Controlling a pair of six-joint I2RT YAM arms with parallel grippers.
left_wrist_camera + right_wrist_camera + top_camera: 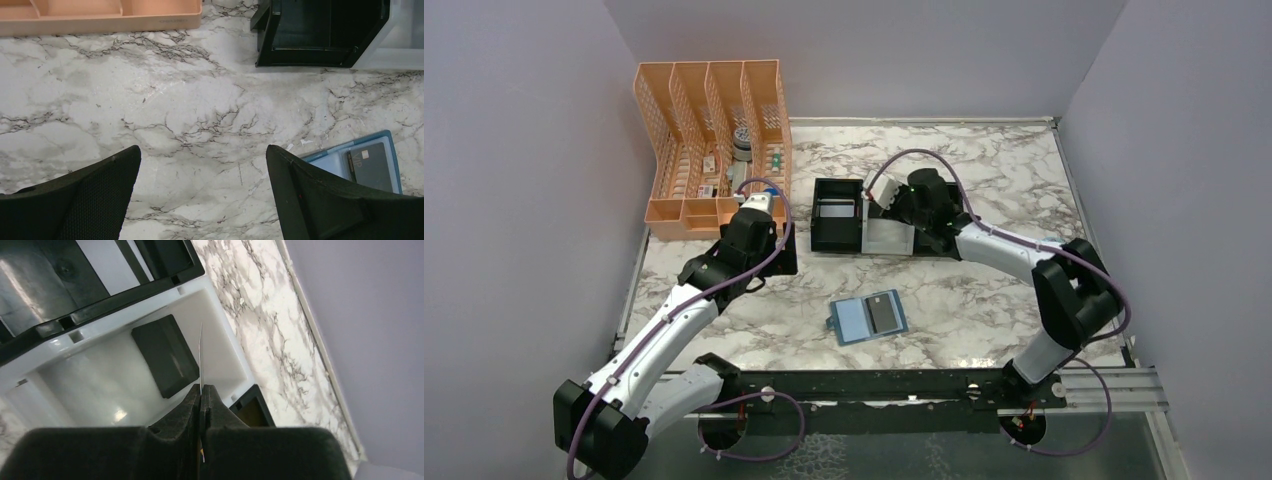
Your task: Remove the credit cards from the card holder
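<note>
Card holder (869,318): flat teal-blue bifold, soft-looking, paler blue inner panels, unfolded face up on the tabletop (984,290) near its front middle, well apart from both arms. Black card (885,312): thin matte rectangle, lying on the holder's right panel. Thin card (200,355): rigid sliver seen edge-on, pale along the edge, colour of its faces not discernible; standing upright out of the fingertips, above the white compartment of the tray (839,215). Tray: hard glossy plastic, boxy, black compartments beside a white one, set toward the back middle. Dark rectangular piece (165,355): flat, matte, resting on the white compartment's floor; nature unclear. File rack (709,140): peach-orange plastic, perforated upright dividers, back left corner. Tabletop: white marble pattern with grey veining, smooth and slightly shiny. Left gripper (202,155): fingers (75,200) black with textured pads, spread wide and released, hovering over bare marble between rack and tray; arm stretched forward, elbow low. Right gripper (201,392): clenched on the thin card, pads pressed tight together; arm folded inward to the left, wrist over the tray.
</note>
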